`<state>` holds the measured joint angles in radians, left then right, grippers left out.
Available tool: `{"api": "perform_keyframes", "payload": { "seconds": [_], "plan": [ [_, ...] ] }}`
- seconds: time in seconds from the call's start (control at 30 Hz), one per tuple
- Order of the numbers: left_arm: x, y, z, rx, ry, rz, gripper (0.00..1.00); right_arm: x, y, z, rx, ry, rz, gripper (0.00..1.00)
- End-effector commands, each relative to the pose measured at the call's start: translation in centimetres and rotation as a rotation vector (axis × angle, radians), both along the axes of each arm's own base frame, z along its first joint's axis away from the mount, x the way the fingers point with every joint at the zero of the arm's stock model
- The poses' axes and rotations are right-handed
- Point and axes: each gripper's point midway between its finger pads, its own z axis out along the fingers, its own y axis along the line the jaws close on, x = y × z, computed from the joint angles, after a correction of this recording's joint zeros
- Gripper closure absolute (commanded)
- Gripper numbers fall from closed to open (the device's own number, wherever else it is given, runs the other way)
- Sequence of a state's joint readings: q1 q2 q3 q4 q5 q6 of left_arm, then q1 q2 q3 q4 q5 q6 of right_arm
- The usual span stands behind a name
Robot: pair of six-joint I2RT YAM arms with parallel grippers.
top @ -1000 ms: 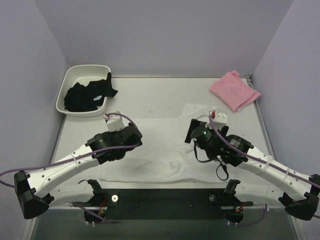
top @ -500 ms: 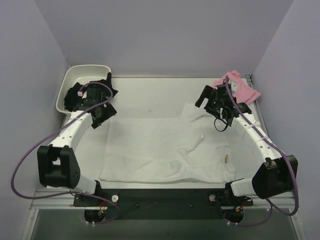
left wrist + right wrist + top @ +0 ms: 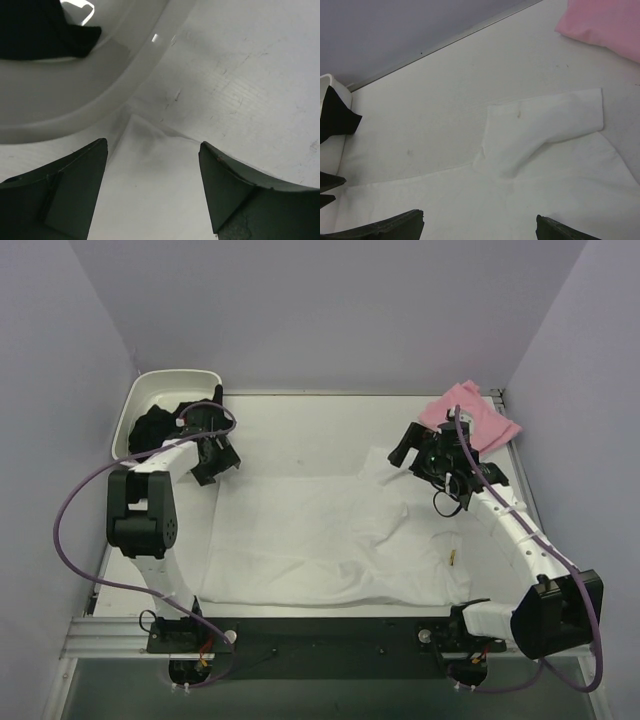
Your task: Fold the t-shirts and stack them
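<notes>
Tabletop (image 3: 300,425): we see white t-shirt (image 3: 320,540) flat, pink t-shirt (image 3: 470,420) far right.
Left gripper (image 3: 152,147): spread, near tub (image 3: 128,420).
Right gripper (image 3: 479,220): spread above white t-shirt.

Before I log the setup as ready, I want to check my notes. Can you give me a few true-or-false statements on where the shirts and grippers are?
1. The white cotton t-shirt lies spread out on the table. True.
2. The plain pink t-shirt lies in the white plastic tub. False: it lies at the table's far right corner, and the tub holds a black cloth.
3. The left gripper is shut on the white t-shirt's corner. False: its jaws stand open over that corner, gripping nothing.
4. The right gripper is open above the white t-shirt, near its far right sleeve. True.
</notes>
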<state>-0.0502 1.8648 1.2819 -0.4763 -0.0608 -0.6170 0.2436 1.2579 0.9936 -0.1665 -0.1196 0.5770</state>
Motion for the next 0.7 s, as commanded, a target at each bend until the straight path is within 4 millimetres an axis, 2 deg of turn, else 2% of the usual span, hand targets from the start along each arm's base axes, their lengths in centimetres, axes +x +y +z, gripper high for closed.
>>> {"api": "perform_keyframes", "payload": {
  "seconds": [0.0,0.27,0.5,0.67],
  "plan": [
    [3.6,0.0,1.4,-0.016,-0.092,-0.001,0.18,0.6,0.1,1.6,-0.004,-0.071,0.017,0.05],
    [3.7,0.3,-0.4,0.004,-0.032,0.033,0.32,0.8,0.7,0.5,0.011,-0.042,0.031,0.06],
    [2.8,0.6,-1.3,0.035,0.018,0.048,0.39,0.8,0.9,-0.1,0.008,-0.025,0.038,0.07],
    [1.7,0.4,-2.0,0.071,0.06,0.047,0.39,0.9,1.0,0.0,0.015,-0.028,0.041,0.07]
  ]
}}
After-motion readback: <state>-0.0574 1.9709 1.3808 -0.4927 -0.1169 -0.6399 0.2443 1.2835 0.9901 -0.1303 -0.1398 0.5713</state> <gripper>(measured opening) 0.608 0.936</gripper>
